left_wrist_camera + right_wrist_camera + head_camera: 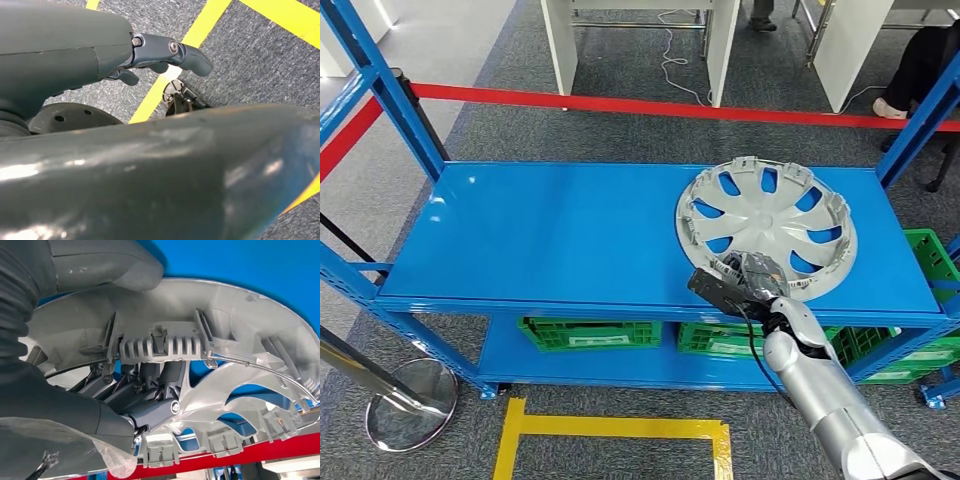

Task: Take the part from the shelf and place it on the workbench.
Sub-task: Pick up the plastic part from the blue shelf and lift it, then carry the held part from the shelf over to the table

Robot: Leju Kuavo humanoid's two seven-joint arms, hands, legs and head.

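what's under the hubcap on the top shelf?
Blue shelf top shows through the hubcap cutouts. Right hand fingers reach under its near rim; the fingertips are covered.

Head view: high on the body, facing forward and down over the blue shelf (546,235); the right hand (746,280) sits at mid-distance, with the floor beyond.
Right wrist view: close behind the right hand (151,400), facing along its fingers into the grey wheel cover (241,335). Shared with the head view: wheel cover (767,227), shelf top.
Left wrist view: close behind the left hand (166,52), facing down at grey carpet and yellow tape (158,90).
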